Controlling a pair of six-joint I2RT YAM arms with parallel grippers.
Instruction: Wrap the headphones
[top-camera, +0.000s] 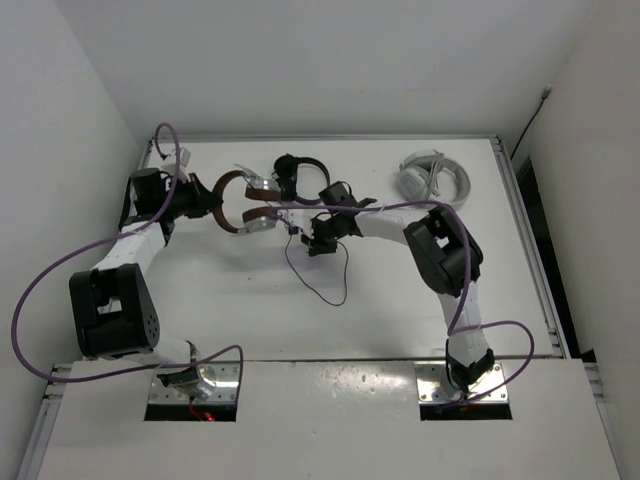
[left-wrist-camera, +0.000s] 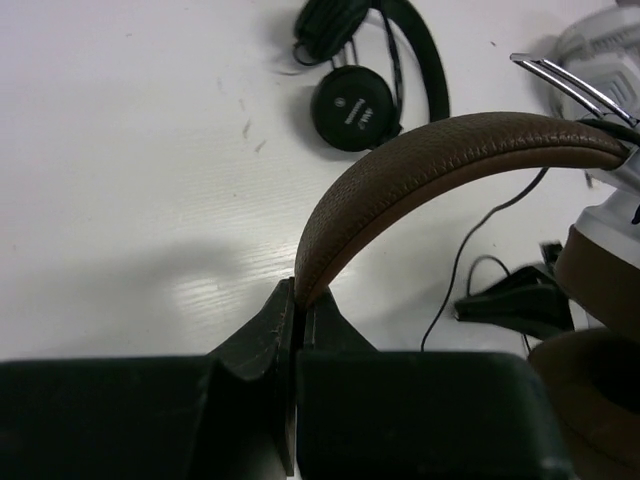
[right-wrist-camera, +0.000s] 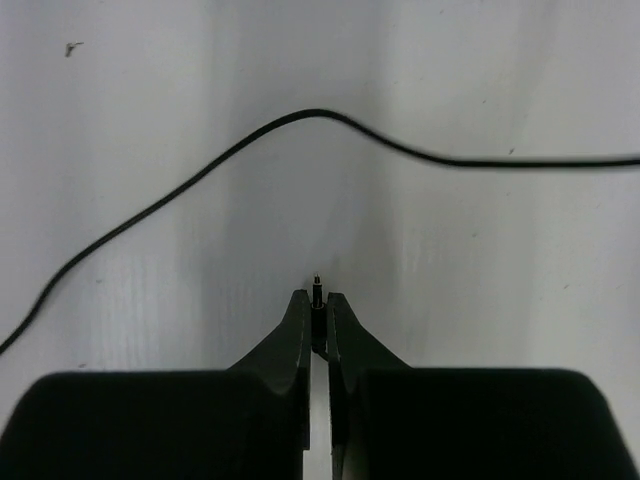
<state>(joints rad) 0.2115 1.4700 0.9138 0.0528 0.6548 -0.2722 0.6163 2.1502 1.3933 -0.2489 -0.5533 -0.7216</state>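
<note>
Headphones (top-camera: 258, 220): over-ear pair, lifted at the rear left of the bench (top-camera: 400, 300), just beside a black pair.
Headband (left-wrist-camera: 430, 150): brown with a pebbled leather grain, curving in an arch from the left pincer to the silver yokes.
Earcups (left-wrist-camera: 590, 400): brown cushions on silver housings, at the right edge of the left wrist view.
Cable (right-wrist-camera: 320, 112): thin and black, lying slack in a loose loop on the white bench.
Plug (right-wrist-camera: 317, 285): small metal tip, poking out between the right fingertips.
Left pincer (left-wrist-camera: 297, 295): clenched on the middle of the headband.
Right pincer (right-wrist-camera: 317, 300): clenched on the plug, low over the bench.
Black headphones (left-wrist-camera: 355, 95): flat on the bench behind the brown pair.
White headphones (top-camera: 432, 175): at the rear right, well apart.
</note>
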